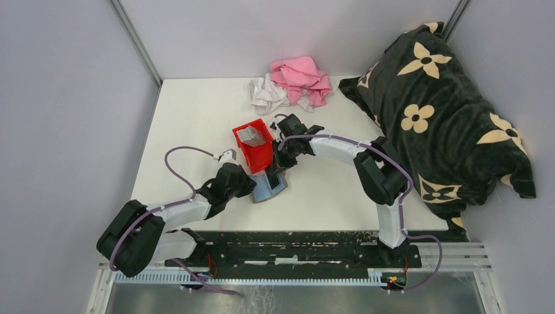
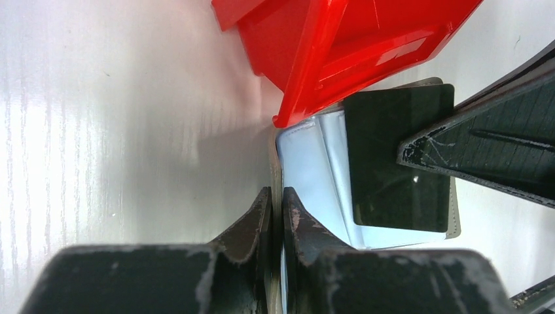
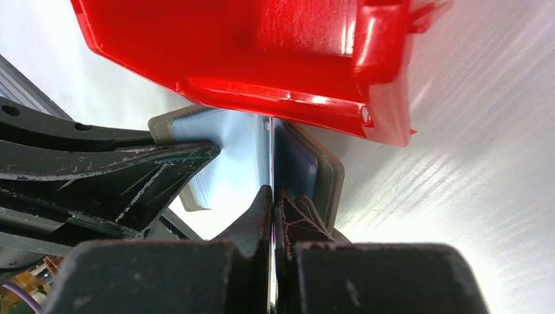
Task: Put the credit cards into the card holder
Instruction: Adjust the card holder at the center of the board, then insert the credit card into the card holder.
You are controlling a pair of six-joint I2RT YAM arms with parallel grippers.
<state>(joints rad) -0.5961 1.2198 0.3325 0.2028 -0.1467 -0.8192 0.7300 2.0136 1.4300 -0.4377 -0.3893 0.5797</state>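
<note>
The card holder (image 1: 271,188) lies open on the table just in front of the red bin, its bluish inside (image 2: 307,180) facing up. My left gripper (image 2: 277,191) is shut on the holder's left edge, a thin tan strip between the jaws. My right gripper (image 3: 271,188) is shut on one credit card (image 3: 270,147), seen edge-on, reaching into the holder (image 3: 226,147). In the left wrist view that card (image 2: 396,157) looks dark and lies over the holder's pocket. More grey credit cards (image 1: 249,136) stand in the red bin.
The red bin (image 1: 256,156) touches the holder's far side and hangs over it in both wrist views. Pink and white cloths (image 1: 291,84) lie at the back of the table. A black flowered blanket (image 1: 432,111) covers the right side.
</note>
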